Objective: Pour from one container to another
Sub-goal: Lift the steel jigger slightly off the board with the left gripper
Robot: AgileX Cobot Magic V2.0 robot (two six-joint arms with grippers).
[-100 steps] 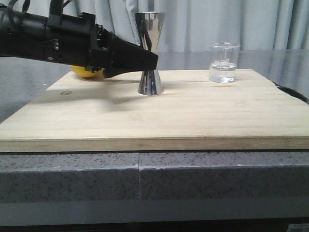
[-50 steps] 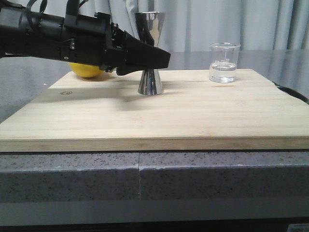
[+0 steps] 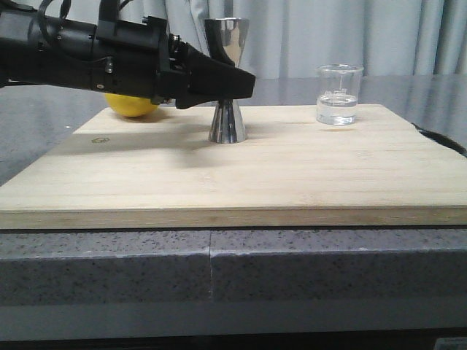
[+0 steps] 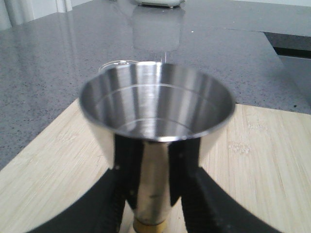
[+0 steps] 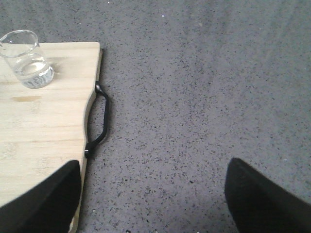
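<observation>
The steel jigger (image 3: 227, 73) stands upright on the wooden board (image 3: 292, 175), left of centre. My left gripper (image 3: 246, 86) reaches in from the left and is part open, one finger on each side of the jigger's narrow waist. In the left wrist view the jigger (image 4: 155, 111) fills the middle and thin strips of wood show between it and my fingers (image 4: 114, 204). The glass beaker (image 3: 338, 95), part full of clear liquid, stands at the board's far right; the right wrist view shows the beaker (image 5: 28, 60) too. My right gripper (image 5: 153, 204) hangs open over the grey counter, beside the board.
A yellow lemon (image 3: 130, 107) lies behind my left arm at the board's far left. The board has a black handle (image 5: 99, 119) on its right edge. Speckled grey counter (image 5: 194, 97) surrounds the board, and curtains hang at the back.
Over the last second my left gripper moved right and slightly up until its fingers flanked the jigger's waist. In the last half second it hardly moved. Jigger and beaker stayed put.
</observation>
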